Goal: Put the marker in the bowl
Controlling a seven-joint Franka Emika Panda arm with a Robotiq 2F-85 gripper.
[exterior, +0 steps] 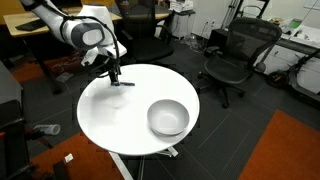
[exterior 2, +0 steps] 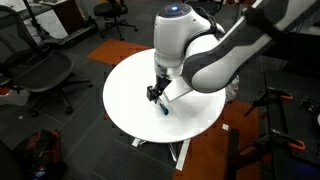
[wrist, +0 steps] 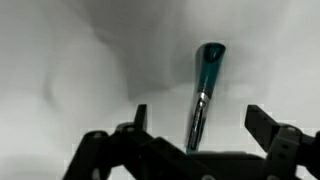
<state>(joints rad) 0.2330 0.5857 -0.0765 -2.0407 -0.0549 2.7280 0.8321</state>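
we found the claw [wrist: 200,128] spread astride the thin dark teal-tipped marker [wrist: 206,90], which lay flat on the round white worktop [wrist: 70,50], long axis across the closing line. the round grey-white bowl [exterior: 168,128] stood well apart.

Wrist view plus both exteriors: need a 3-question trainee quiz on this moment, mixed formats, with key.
1. True or false: the marker already lies in the bowl.
2. In the wrist view, the gripper is: A) shut on the marker; B) open, with the marker lying between its fingers; C) open, with no marker in sight.
3. What does the bowl stand on?

Key:
1. False. The marker lies on the tabletop, apart from the bowl.
2. B.
3. The round white table.
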